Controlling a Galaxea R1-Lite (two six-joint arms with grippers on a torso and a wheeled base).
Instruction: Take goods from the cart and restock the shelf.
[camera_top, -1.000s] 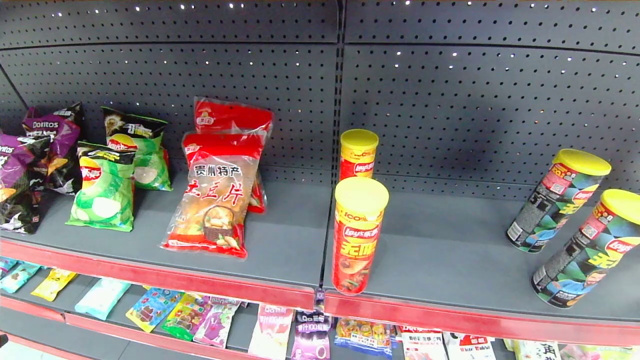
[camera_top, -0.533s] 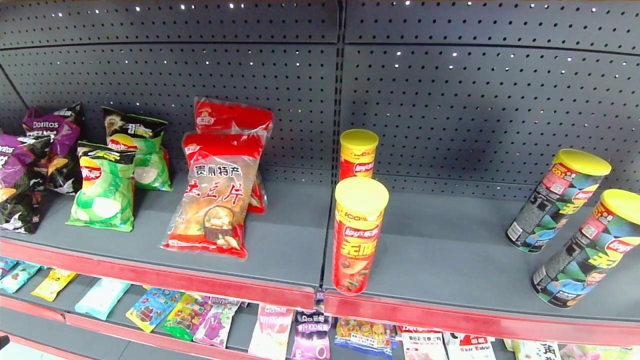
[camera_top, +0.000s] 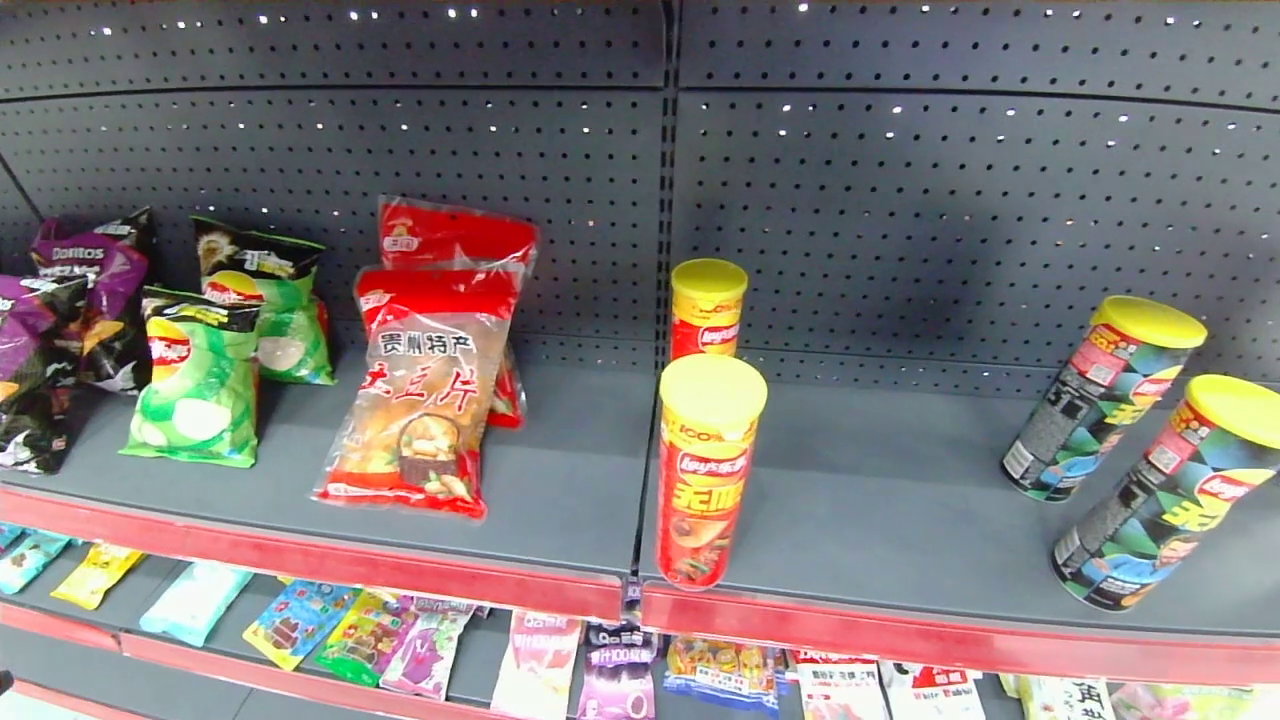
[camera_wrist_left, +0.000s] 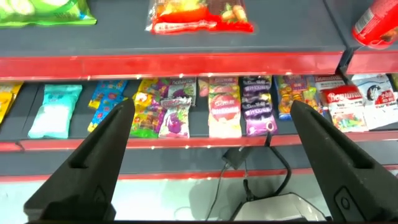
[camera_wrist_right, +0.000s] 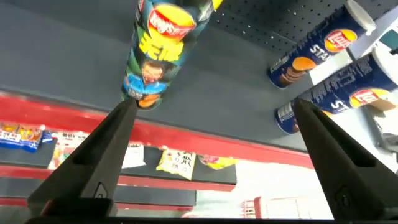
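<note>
hanging just below the red front edge of the shelf (camera_top: 900, 632), both grippers are empty. the left gripper (camera_wrist_left: 211, 104) has its fingers spread wide, and past them lies the lower shelf's row of small sweet packets (camera_wrist_left: 224, 106). the right gripper (camera_wrist_right: 212, 102) is just as wide, and sits under the front dark can (camera_wrist_right: 158, 50), with the blue cans (camera_wrist_right: 317, 53) off to one side.

up on the shelf, the green chip bags (camera_top: 195, 385) sit toward the left end. the peanut bag (camera_top: 425, 390) stands next to them, its long side running up and down. two red cans (camera_top: 708, 470) stand on end at the middle divider, one behind the other. two dark cans (camera_top: 1165, 495) stand near the right end, also one behind the other.

between the red cans and the dark cans is a bare stretch of shelf, and that looks like the place to fill. it lies up and forward of both grippers, and the right one seems nearer to it. a can for that gap would need to go in upright, long axis vertical, and lifted over the red edge.

with nothing held, i judge the step in hand is fetching from the cart. where the cart stands i cannot tell.
</note>
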